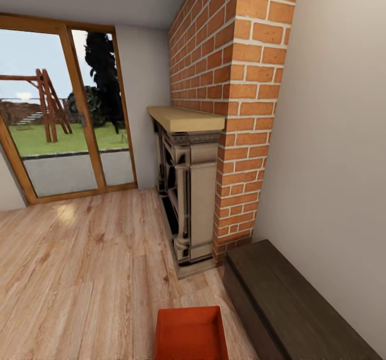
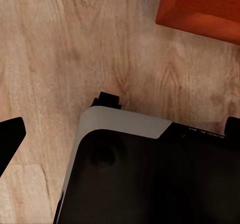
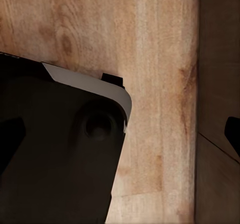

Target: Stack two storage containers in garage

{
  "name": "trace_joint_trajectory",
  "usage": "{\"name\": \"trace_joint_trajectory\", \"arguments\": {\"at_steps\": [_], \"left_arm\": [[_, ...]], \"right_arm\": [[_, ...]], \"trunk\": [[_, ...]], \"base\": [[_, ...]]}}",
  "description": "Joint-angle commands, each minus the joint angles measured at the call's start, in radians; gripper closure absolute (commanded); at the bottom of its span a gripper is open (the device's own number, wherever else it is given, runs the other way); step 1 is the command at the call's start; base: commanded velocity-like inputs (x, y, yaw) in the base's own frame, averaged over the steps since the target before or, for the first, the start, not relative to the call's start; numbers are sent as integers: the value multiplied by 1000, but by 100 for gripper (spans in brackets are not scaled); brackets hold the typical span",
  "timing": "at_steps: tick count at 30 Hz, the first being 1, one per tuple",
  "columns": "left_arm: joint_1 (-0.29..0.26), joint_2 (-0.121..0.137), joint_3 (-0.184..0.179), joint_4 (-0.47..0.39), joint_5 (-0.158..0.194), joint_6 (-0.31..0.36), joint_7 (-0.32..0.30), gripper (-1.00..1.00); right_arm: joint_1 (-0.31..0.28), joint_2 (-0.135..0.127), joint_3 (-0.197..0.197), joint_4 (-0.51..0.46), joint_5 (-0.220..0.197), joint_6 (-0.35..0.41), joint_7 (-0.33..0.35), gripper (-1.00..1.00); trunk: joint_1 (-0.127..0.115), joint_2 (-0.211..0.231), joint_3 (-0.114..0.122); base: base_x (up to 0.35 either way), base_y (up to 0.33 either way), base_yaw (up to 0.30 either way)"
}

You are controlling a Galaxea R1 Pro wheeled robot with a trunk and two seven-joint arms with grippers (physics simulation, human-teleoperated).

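While the robot faces the brick fireplace point(image 1: 230, 108) in the living room, one storage container point(image 1: 190, 332) sits on the plank floor point(image 1: 80, 274) just ahead of its dark base point(image 2: 150, 179), beyond the left tool, likely awaiting pickup. Both tools' tips are apart.
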Motion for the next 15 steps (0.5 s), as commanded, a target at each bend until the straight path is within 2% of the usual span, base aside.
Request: {"name": "trace_joint_trajectory", "arguments": {"at_steps": [1, 15], "left_arm": [[0, 0, -9, -1, 8, 1, 3, -100], [0, 1, -9, -1, 8, 1, 3, -100]], "right_arm": [[-1, 0, 3, 3, 11, -4, -8, -100], [-1, -4, -3, 3, 4, -4, -9, -100]], "trunk": [[0, -1, -3], [0, -1, -25]], "base": [[0, 0, 0], [0, 0, 0]]}}
